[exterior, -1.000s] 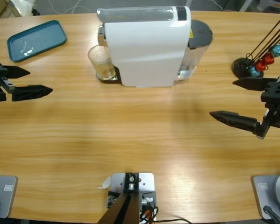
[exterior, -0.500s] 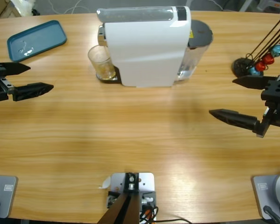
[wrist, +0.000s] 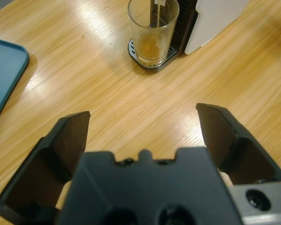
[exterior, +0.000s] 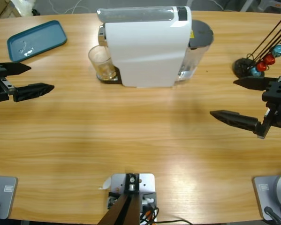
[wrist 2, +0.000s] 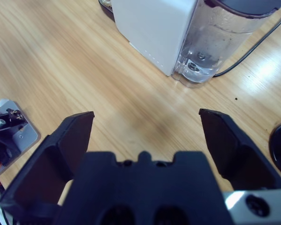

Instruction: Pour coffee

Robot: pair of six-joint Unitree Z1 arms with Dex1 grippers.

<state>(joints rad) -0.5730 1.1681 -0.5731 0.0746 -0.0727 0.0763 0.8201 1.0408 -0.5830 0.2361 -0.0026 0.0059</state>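
Observation:
A small clear glass tumbler [exterior: 101, 61] stands on the drip tray of the white coffee machine [exterior: 147, 46], left of its body. A shallow amber layer of coffee [wrist: 151, 47] lies in its bottom. My left gripper [exterior: 41, 78] hovers open at the table's left edge, well apart from the tumbler [wrist: 152, 29], which it faces. At the right edge my right gripper [exterior: 223, 98] is open too, jaws wide, holding nothing, pointed toward the machine [wrist 2: 155, 29].
A teal tray [exterior: 36, 39] lies at the back left. A dark stand [exterior: 247, 67] with red and blue capsules on black rods sits at the back right. The machine's clear water tank [wrist 2: 218, 42] stands at its right end, a black cable trailing behind it.
The left gripper drifted slightly upward and its jaws narrowed a little a second ago; since half a second ago nothing has moved. The right gripper is as before.

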